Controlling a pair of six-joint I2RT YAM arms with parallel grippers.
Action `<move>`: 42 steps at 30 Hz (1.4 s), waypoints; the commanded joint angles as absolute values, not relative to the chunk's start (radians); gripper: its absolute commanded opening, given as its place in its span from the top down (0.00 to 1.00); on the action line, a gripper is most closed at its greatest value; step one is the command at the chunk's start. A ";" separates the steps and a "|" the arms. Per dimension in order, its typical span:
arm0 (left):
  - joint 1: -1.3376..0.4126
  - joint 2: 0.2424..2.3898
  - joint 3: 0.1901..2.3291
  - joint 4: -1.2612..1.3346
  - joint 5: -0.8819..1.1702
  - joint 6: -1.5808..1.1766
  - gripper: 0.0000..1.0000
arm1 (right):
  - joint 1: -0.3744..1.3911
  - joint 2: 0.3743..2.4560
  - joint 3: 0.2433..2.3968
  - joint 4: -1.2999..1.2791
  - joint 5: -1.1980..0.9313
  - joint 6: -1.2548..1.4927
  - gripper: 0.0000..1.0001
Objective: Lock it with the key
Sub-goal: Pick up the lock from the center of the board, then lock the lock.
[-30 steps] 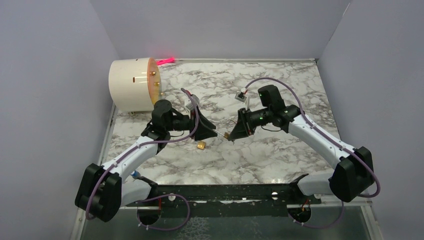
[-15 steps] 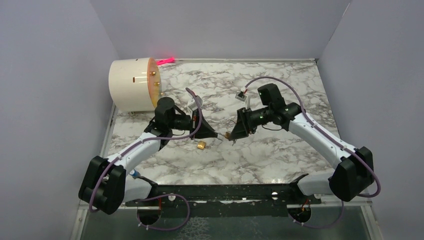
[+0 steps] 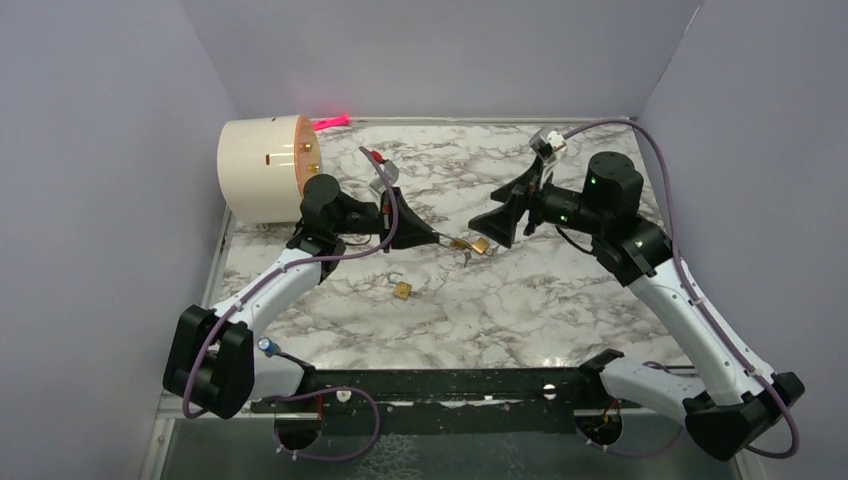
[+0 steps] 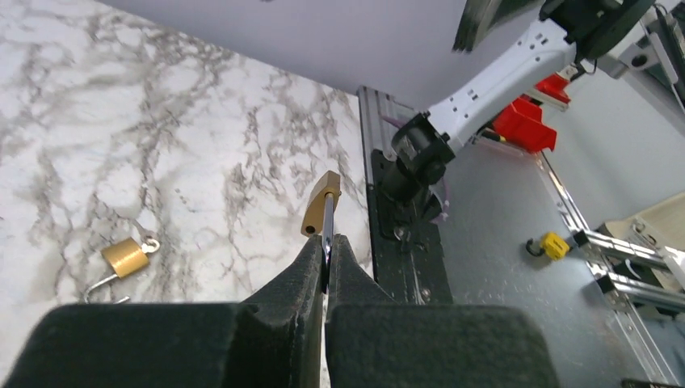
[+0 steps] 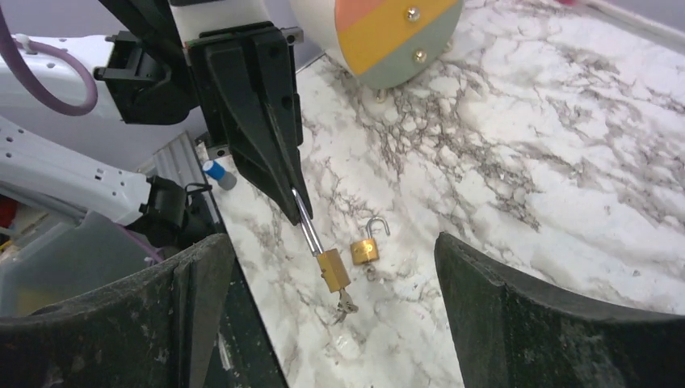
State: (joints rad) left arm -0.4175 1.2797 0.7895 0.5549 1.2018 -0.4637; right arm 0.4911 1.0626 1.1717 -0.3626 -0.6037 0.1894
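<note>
My left gripper [image 3: 437,240] [image 4: 326,242] is shut on the silver shackle of a small brass padlock [image 3: 480,245] [image 4: 321,214] [image 5: 333,270] and holds it in the air above the marble table. A key [image 3: 466,258] [image 5: 345,303] hangs from the underside of the padlock's body. My right gripper [image 3: 500,222] [image 5: 333,242] stands wide open just right of the padlock, touching nothing. The left gripper's fingers [image 5: 287,202] show in the right wrist view, pinched on the shackle. Whether the shackle is pushed home I cannot tell.
A second brass padlock [image 3: 402,289] [image 4: 128,257] [image 5: 365,250] with its shackle open lies on the table below the held one. A white drum [image 3: 265,170] [image 5: 380,32] lies on its side at the back left, with a pink object [image 3: 335,121] behind it.
My left gripper shut on the padlock's shackle. My right gripper opened, let go of the padlock and drew back up and to the right. The padlock now hangs from the left gripper.
</note>
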 commanded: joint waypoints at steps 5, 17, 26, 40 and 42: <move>-0.340 1.282 0.802 1.083 1.013 -0.835 1.00 | 0.457 1.123 1.084 -0.036 -0.732 0.193 0.06; -0.306 1.343 0.771 1.465 0.930 -1.081 1.00 | 0.457 1.259 1.198 0.138 -0.932 0.213 0.16; -0.306 1.299 0.758 1.381 0.899 -1.020 1.00 | 0.458 1.326 1.278 0.121 -0.992 0.193 0.25; -0.306 1.296 0.732 1.376 0.894 -1.014 1.00 | 0.484 1.361 1.310 0.108 -1.028 0.221 0.48; -0.306 1.292 0.721 1.373 0.891 -1.009 1.00 | 0.488 1.366 1.315 0.099 -1.035 0.225 0.51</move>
State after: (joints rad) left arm -0.3092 1.3212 0.7448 1.3518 0.9253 -1.0271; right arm 0.4763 1.3567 1.2819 0.0998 -0.9928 0.2111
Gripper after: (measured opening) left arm 0.016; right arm 0.508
